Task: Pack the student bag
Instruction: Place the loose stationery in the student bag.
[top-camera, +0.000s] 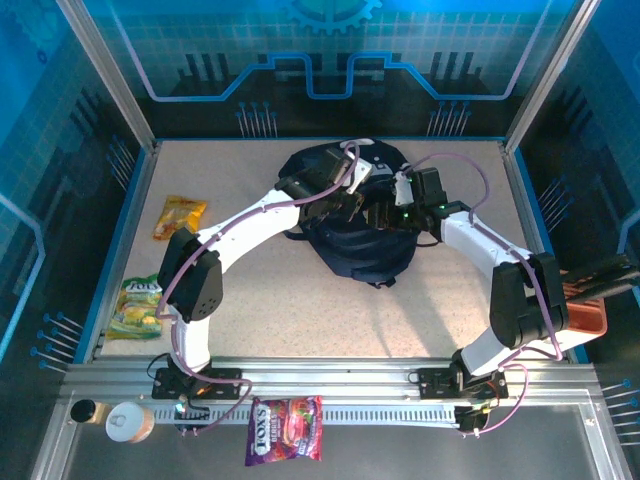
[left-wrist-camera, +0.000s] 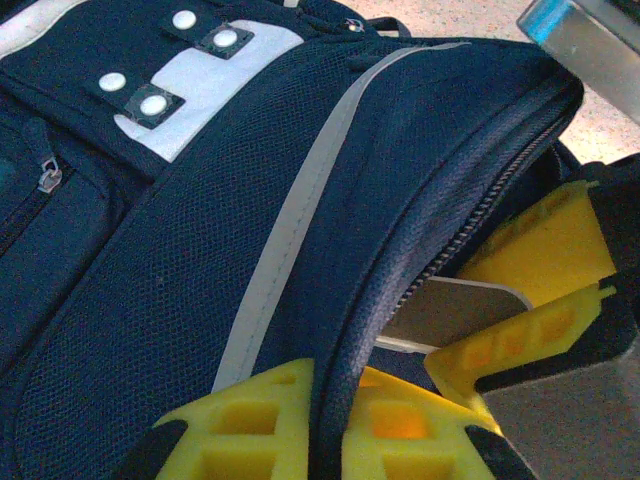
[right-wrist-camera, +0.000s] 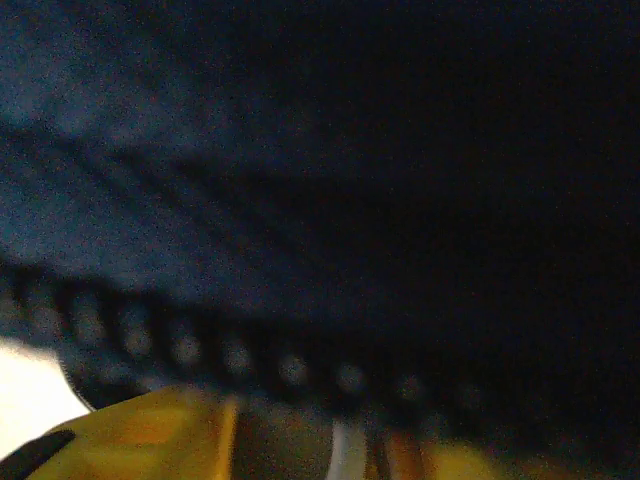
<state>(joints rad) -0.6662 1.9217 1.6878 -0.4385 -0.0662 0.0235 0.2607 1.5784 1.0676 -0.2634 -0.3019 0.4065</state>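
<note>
Pinching the bag (top-camera: 350, 235) rim beside its zipper, left gripper (left-wrist-camera: 335, 425) is clamped on the fabric. Bag lies on tabletop (top-camera: 300, 320), far middle. Right gripper (top-camera: 378, 214) sits at bag's opening; its wrist view is dark and blurred, jaws are about half open. Bag contents hidden.

I count one large navy fabric backpack (top-camera: 350, 255) at the table's middle, with four round white snaps (left-wrist-camera: 153, 103) on it. There are three crinkly snack packets: one orange (top-camera: 180, 217) and one green-yellow (top-camera: 135, 305) by the left edge, one purple (top-camera: 285, 428) at the near edge. I also count one white-lidded cup (top-camera: 130, 422) at the near-left corner and one orange tray (top-camera: 590, 318) at the right edge.
</note>
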